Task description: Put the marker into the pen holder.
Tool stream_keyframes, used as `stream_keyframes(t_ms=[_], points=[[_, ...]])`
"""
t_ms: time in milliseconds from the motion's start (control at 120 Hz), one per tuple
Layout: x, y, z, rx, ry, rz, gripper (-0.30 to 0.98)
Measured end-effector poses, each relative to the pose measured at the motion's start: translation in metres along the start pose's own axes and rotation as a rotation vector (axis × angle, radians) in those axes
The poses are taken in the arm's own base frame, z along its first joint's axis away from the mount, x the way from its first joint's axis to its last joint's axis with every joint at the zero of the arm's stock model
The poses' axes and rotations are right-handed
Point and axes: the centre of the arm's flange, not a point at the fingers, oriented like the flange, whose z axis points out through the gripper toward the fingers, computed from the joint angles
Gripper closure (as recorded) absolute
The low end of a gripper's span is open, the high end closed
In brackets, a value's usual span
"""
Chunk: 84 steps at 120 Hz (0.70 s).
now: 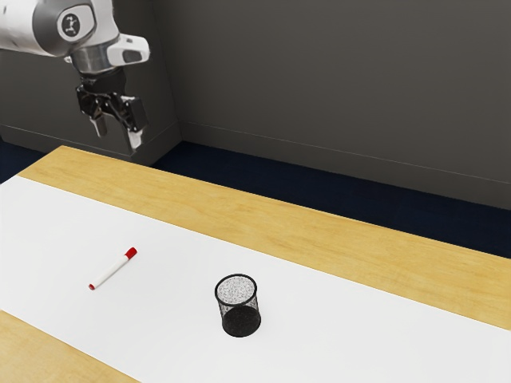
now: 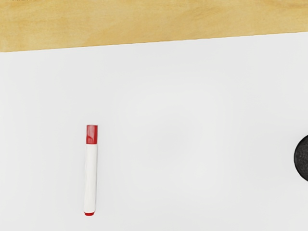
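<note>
The black mesh pen holder [image 1: 239,313] at the exterior view's lower centre could topple, knocked by the red-capped marker [image 1: 113,269] lying lower left, if the open, empty gripper [image 1: 118,142], upper left, pinches it off-centre

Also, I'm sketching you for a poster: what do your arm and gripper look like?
My arm is glossy white with rounded shells, and a grey round joint cover carries a dark disc with a pale marking. Below it sits a silver-grey collar. My gripper is black and angular, with two fingers ending in pale grey tips.
</note>
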Motion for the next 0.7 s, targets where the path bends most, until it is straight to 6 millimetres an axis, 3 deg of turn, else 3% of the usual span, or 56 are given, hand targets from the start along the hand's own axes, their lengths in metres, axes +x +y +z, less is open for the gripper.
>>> stream_keyframes(t_ms=[150, 233, 267, 325, 425, 492, 608, 700], points=[[-0.001, -0.022, 0.001, 0.002, 0.013, -0.036, 0.00], [-0.004, -0.030, 0.013, 0.003, -0.017, -0.046, 0.00], [-0.007, -0.033, 0.029, 0.002, -0.042, -0.048, 0.00], [-0.023, -0.041, 0.079, -0.013, -0.086, -0.047, 0.00], [-0.046, -0.084, 0.149, -0.024, -0.098, -0.101, 0.00], [-0.047, -0.105, 0.191, -0.042, -0.091, -0.128, 0.00], [-0.044, -0.135, 0.239, -0.073, -0.065, -0.172, 0.00], [-0.027, -0.116, 0.260, -0.077, -0.040, -0.120, 0.00]])
